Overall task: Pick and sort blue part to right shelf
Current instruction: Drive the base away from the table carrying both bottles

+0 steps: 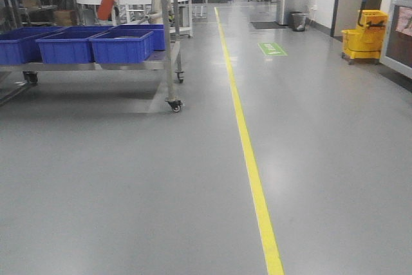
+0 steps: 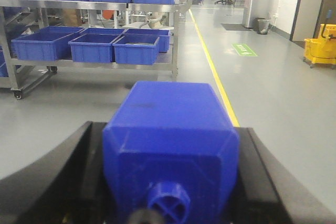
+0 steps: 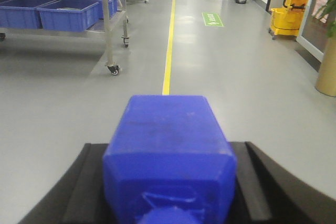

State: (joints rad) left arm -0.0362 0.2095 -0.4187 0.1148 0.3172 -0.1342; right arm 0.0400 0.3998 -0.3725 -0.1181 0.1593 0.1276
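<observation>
The left gripper (image 2: pixel 168 127) was clamped on the flat sides of the small solid-blue plastic bottle-shaped part (image 2: pixel 170 161), which looked light, rigid and slick, best held there; its long axis ran along the jaws, round cap (image 2: pixel 168 203) toward the wrist. The right gripper (image 3: pixel 167 144) gripped a similar blue block (image 3: pixel 168 121). The steel-framed rack of blue bins (image 2: pixel 175 35) stood well ahead.

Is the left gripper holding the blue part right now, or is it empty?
Holding. In the left wrist view the blue part sits wedged between the black fingers of the left gripper, cap toward the camera.
</observation>
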